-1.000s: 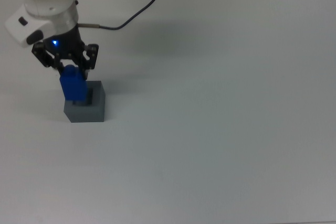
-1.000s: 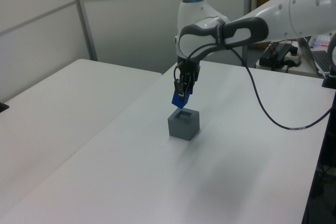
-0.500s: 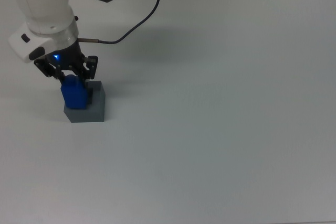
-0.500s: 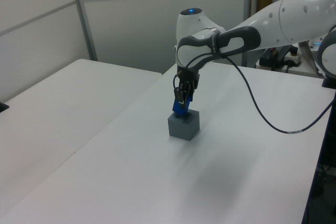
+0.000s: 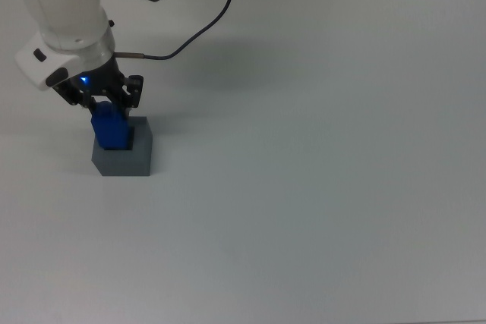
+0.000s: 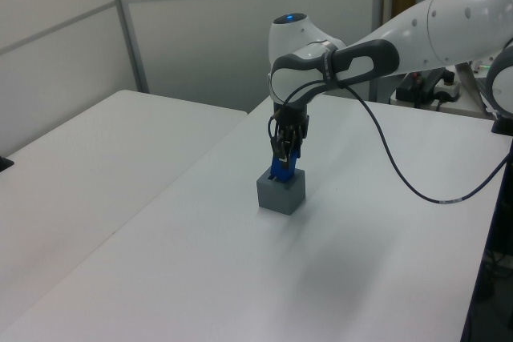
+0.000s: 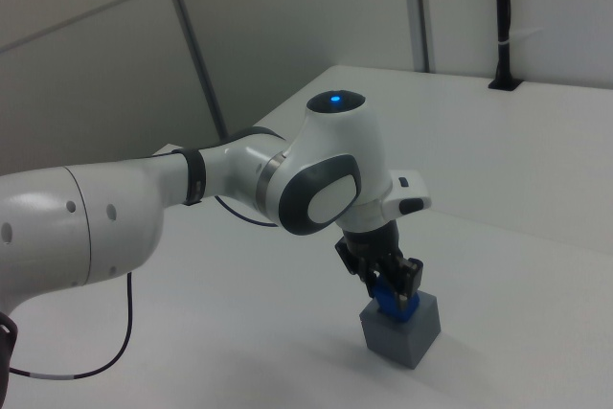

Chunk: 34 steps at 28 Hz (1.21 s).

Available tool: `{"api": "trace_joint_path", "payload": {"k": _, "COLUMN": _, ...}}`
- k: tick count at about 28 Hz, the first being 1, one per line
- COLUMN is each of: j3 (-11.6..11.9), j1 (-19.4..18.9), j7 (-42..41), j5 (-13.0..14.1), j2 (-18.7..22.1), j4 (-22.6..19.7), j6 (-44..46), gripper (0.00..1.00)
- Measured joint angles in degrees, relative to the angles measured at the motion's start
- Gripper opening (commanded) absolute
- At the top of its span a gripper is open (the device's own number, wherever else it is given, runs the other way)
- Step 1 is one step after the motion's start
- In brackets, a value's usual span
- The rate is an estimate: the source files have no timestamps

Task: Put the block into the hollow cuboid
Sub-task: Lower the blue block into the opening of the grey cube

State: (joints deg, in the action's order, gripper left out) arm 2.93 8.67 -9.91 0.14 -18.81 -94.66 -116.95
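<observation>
Block (image 5: 110, 130), bright blue and upright, is held with its lower end at the mouth of the square recess in the top of the dark-grey hollow cuboid (image 5: 124, 155), its upper part rising above the rim. Directly over it, the pincer (image 5: 101, 102) is clamped on the block's top, and the white arm reaches in from the top view's upper left. The cuboid rests on the white worktop (image 5: 319, 149), near the top view's left edge, with a black cable (image 5: 199, 29) trailing behind the arm.
</observation>
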Motion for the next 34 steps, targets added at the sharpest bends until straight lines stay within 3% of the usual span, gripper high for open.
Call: {"api": "trace_joint_path", "payload": {"k": 34, "j3": 0.0, "j1": 0.0, "j7": -0.1, "j5": 1.8, "j2": 0.1, "j4": 1.5, "j6": 0.4, "gripper": 0.0}}
